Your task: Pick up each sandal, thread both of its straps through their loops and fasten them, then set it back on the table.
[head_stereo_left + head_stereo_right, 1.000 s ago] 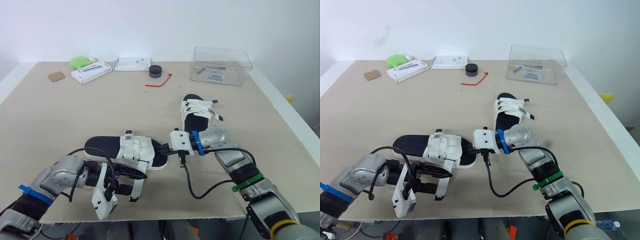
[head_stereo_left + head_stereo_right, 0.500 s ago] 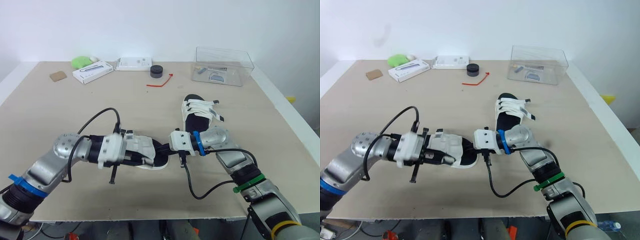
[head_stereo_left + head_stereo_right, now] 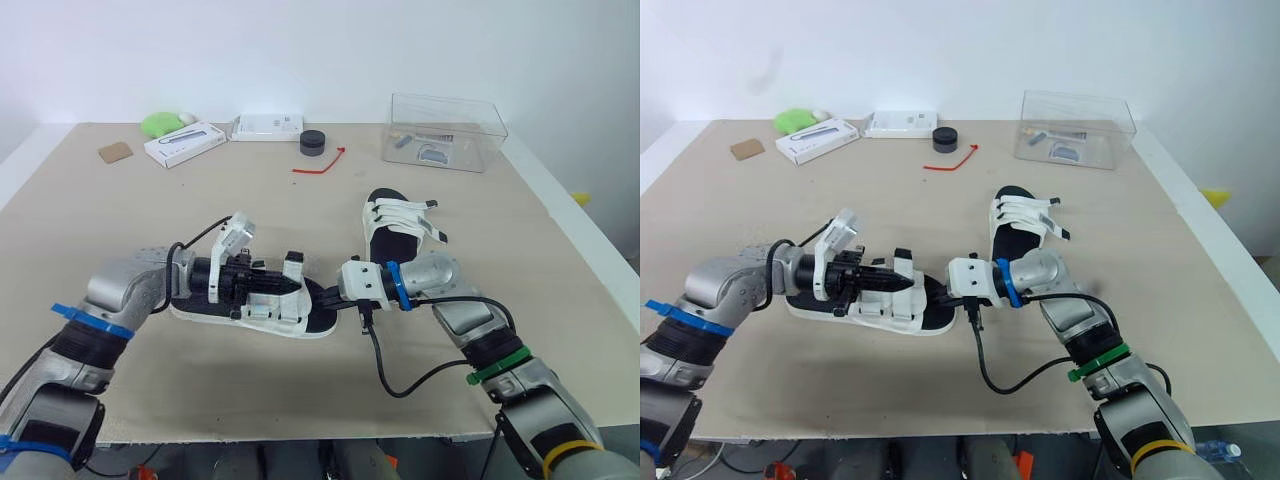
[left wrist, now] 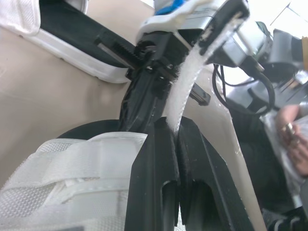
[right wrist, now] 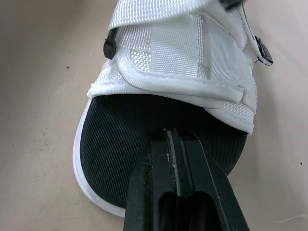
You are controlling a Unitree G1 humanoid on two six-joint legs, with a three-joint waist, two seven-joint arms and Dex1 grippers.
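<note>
Likely lab: plain worktable [image 3: 120, 215], white wall [image 3: 300, 50]

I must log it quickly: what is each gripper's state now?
Left gripper: closed on the white strap.
Right gripper: closed, tips against the sandal at its black insole.

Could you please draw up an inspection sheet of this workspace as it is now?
Surface: beige table.
Job's things: near sandal lies flat between the pincers, its white strap lifted; far sandal lies apart, straps across it.
Clutter: green object, white box, flat white pack, black puck, red tie, brown card, clear container, all along the far edge.
Pincers: left pincer shut on the white strap; right pincer shut on the near sandal's end.
Cables: black cable loops from the right wrist; second cable arcs over the left arm.
Surroundings: white wall; a person's hand in the left wrist view.
</note>
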